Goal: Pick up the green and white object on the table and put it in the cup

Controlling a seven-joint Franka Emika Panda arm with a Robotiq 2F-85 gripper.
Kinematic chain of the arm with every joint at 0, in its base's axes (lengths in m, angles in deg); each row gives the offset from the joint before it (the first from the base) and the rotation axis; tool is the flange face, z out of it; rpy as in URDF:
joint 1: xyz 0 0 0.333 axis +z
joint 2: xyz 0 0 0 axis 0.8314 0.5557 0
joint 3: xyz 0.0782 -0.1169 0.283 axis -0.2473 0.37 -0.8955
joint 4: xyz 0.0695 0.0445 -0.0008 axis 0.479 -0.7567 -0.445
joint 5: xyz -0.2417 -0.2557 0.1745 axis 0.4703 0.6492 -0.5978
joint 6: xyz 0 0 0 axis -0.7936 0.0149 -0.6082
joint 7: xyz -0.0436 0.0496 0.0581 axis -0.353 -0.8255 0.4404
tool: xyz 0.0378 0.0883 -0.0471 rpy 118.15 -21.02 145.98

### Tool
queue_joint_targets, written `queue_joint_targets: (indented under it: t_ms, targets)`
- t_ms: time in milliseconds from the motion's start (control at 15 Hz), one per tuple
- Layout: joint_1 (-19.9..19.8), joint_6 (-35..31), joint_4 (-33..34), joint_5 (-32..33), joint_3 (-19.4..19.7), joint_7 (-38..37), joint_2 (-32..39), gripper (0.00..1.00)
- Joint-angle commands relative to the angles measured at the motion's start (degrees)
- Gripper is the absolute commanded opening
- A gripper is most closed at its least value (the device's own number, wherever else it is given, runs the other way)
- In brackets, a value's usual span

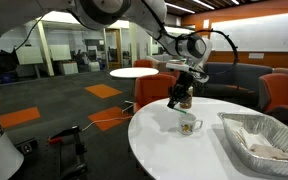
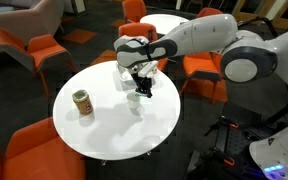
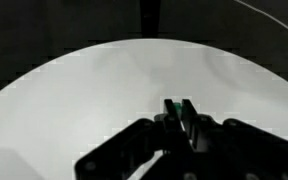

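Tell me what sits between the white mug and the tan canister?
Nothing. In an exterior view the white table between the cup and the canister is bare. The gripper holds the green and white object, as the wrist view shows.

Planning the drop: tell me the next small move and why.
Probably centre the gripper over the cup. The green and white object is pinched in its grip, yet the wrist view shows only table beneath, though the gripper hangs close above the cup.

A round white table stands on grey carpet with orange patches. Orange chairs ring it; behind it, a smaller white table and glass partitions.
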Motion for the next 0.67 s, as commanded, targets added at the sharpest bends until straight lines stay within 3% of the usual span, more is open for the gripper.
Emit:
queue_joint_targets:
  t_ms: [0,400,467,533,600]
  targets:
    - [-1.0,5.5,8.9,-2.8,-0.3,-3.1,5.2,0.03]
    - [-2.6,2.2,14.4,-8.1,-0.6,-11.2,9.4,0.06]
    - [-2.8,0.7,14.9,-8.8,-0.6,-12.7,9.7,0.37]
    - [-3.0,-0.8,15.3,-9.3,-0.6,-13.7,9.8,0.38]
    - [-2.9,-2.2,15.7,-9.5,-0.5,-14.4,9.9,0.45]
